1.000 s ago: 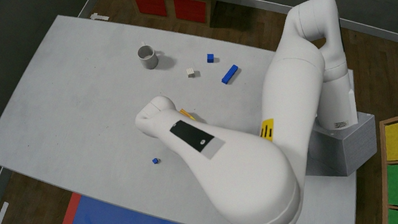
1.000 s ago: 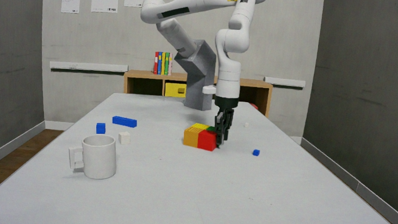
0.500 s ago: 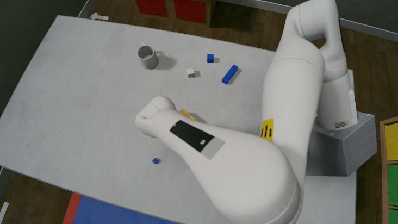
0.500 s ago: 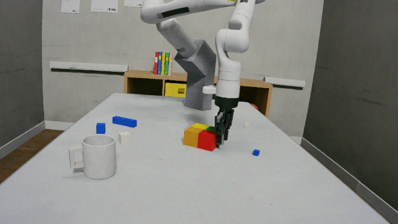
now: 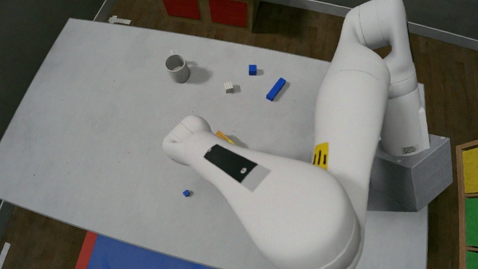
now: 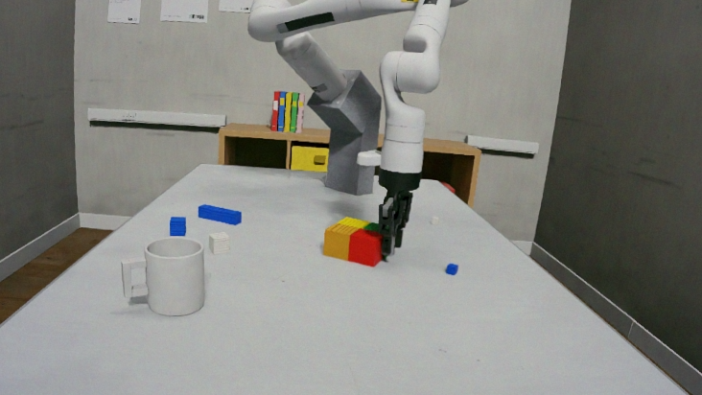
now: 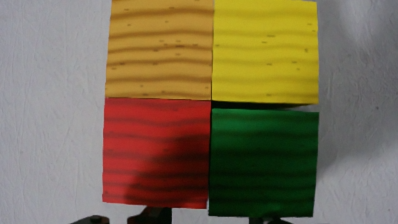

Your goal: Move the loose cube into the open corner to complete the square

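We see the green cube (image 6: 371, 226) (image 7: 263, 162) in the square's corner, just beside the red cube (image 6: 364, 246) (image 7: 156, 152), a thin gap separating it from the yellow cube (image 6: 352, 222) (image 7: 265, 52). Our gripper (image 6: 391, 248) (image 7: 209, 219) stands half open, gripping nothing.
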Tool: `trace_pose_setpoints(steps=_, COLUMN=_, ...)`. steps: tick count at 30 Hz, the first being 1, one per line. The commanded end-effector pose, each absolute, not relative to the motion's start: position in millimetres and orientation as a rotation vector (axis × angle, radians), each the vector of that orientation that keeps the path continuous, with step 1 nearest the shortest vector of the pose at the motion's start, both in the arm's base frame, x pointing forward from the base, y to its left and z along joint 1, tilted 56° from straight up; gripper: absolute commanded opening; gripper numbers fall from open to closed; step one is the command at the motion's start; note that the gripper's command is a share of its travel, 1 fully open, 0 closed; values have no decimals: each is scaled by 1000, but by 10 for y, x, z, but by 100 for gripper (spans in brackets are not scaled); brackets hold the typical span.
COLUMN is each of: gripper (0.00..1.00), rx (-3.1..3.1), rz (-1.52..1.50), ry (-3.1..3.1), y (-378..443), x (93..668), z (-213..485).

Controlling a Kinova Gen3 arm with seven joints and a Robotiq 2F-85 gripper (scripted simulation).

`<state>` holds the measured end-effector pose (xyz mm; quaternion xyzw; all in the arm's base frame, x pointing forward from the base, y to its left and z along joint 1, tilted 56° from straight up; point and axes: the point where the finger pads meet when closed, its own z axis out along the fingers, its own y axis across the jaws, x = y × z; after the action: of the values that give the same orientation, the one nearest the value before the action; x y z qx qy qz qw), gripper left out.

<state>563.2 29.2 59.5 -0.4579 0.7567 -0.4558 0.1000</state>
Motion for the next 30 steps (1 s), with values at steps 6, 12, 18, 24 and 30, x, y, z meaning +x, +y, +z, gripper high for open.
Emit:
trace_pose_setpoints(steps=6, gripper=54, rx=-1356, rz=-1349, ry=2230, y=289, x=5633, z=615)
trace_pose_setpoints(steps=12, gripper=54, rx=-1356, rz=-1349, ry=2230, y=279, x=5626, z=618)
trace_pose_setpoints(steps=18, gripper=54, rx=-1355, rz=-1349, ry=2230, y=263, x=5614, z=623)
trace_pose_setpoints(steps=24, gripper=54, rx=-1355, rz=-1349, ry=2230, y=257, x=5610, z=625)
trace_pose_setpoints(steps=30, gripper=54, rx=-1355, rz=-1349, ry=2230, y=257, x=5610, z=625)
